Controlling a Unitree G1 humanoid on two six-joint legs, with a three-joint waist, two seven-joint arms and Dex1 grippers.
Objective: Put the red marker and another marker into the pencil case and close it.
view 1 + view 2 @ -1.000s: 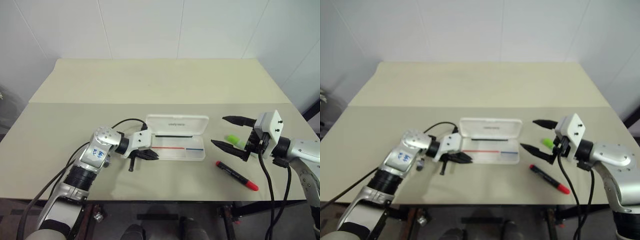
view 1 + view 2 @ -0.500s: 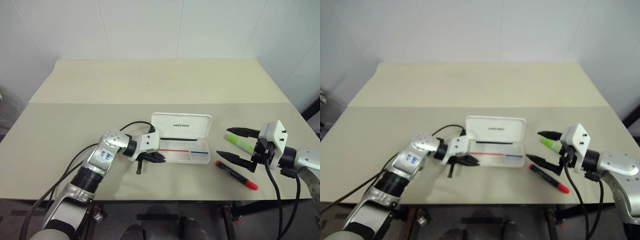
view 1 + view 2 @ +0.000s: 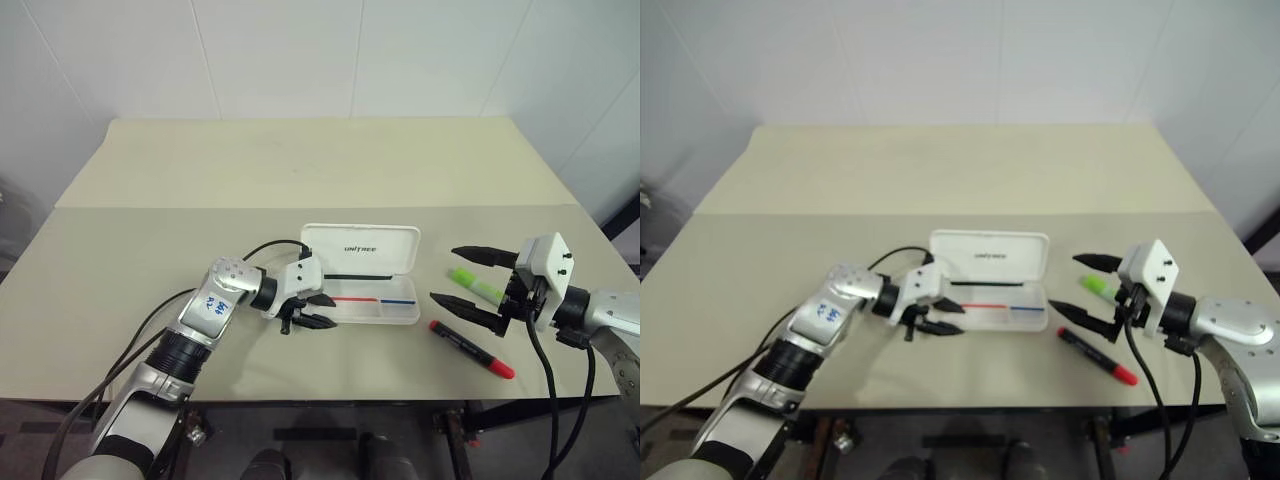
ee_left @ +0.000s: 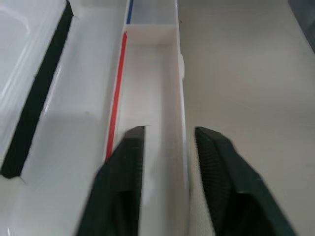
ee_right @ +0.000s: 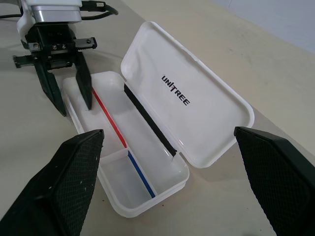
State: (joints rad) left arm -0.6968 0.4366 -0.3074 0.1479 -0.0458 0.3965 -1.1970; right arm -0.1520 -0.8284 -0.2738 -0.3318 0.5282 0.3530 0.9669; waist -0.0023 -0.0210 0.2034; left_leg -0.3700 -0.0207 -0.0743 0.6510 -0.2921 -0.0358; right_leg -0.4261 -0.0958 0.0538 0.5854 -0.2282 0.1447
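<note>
The white pencil case (image 3: 385, 258) lies open at the table's middle, lid tilted back, red and blue stripes along its empty tray (image 5: 142, 172). My left gripper (image 3: 321, 310) stands open at the tray's left end; in its wrist view the tray's front wall (image 4: 181, 98) runs between the two fingers. Right of the case lies the light green highlighter (image 3: 480, 286). The red marker (image 3: 472, 349) lies nearer the front edge. My right gripper (image 3: 466, 280) hangs wide open beside them, pointing toward the case, holding nothing.
A black cable (image 3: 262, 249) loops from my left wrist over the table just left of the case. The beige table (image 3: 300, 170) stretches back to a white wall. Its front edge (image 3: 330, 398) runs close below the markers.
My left gripper has opened at the left end of the case; it was shut before. The pencil case has shifted a little to the right. The markers lie where they were.
</note>
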